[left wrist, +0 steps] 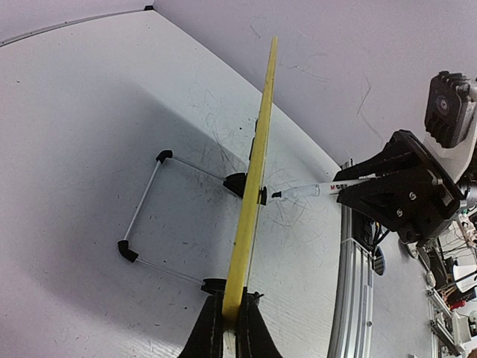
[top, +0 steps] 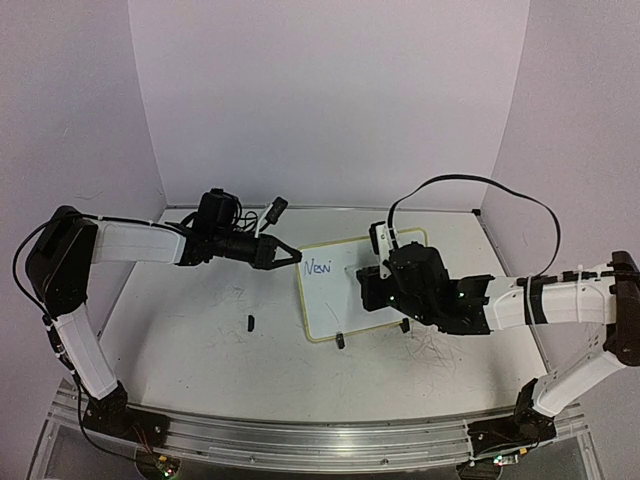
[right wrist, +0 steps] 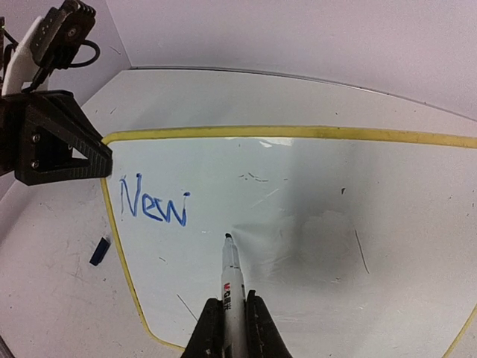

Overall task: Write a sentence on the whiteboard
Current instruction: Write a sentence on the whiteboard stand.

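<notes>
A: The overhead view is evenly lit, soft and diffuse, with a lilac cast on the walls. Only faint shadows lie on the desk (top: 190, 330).

B: It's a bit grainy too. In the right wrist view the whiteboard (right wrist: 387, 194) is glossy, with white glare streaks near its top edge and a grey smudge of shadow mid-board.

A: Its frame bows from lens distortion. The marker (right wrist: 231, 268) is sharp, but the right pincer (right wrist: 232, 300) is a dark mass with its detail lost.

B: In the left wrist view a broad soft shadow falls left of the board, and the rail (left wrist: 354, 283) at the right edge curves.
</notes>
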`<action>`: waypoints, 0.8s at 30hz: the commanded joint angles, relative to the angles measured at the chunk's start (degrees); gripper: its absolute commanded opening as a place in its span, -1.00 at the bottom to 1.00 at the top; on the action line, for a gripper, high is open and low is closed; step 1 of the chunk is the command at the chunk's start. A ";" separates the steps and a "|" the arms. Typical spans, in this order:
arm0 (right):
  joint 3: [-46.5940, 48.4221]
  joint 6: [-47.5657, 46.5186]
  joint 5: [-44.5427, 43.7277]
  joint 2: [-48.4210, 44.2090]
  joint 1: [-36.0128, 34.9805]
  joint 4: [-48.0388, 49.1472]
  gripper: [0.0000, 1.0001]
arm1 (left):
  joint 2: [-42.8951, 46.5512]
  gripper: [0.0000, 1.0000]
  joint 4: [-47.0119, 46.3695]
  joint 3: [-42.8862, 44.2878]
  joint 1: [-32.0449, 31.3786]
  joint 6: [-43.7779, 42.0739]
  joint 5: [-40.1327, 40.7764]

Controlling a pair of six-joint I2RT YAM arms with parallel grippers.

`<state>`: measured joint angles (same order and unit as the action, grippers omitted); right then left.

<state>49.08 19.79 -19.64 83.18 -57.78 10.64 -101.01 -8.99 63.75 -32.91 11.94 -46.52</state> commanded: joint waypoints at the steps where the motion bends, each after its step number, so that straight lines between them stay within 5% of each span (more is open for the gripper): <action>1: 1.46 -0.12 0.08 -0.47 0.17 0.77 -1.00 | -0.14 -1.00 3.62 -0.21 0.12 -0.52 1.87; 24: 2.12 -1.01 0.81 1.19 0.95 5.44 -1.00 | -0.78 -1.00 3.61 -0.07 0.11 -0.61 1.33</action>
<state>49.08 19.54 -18.27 83.68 -57.01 12.83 -101.01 -9.02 63.75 -32.91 11.93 -46.52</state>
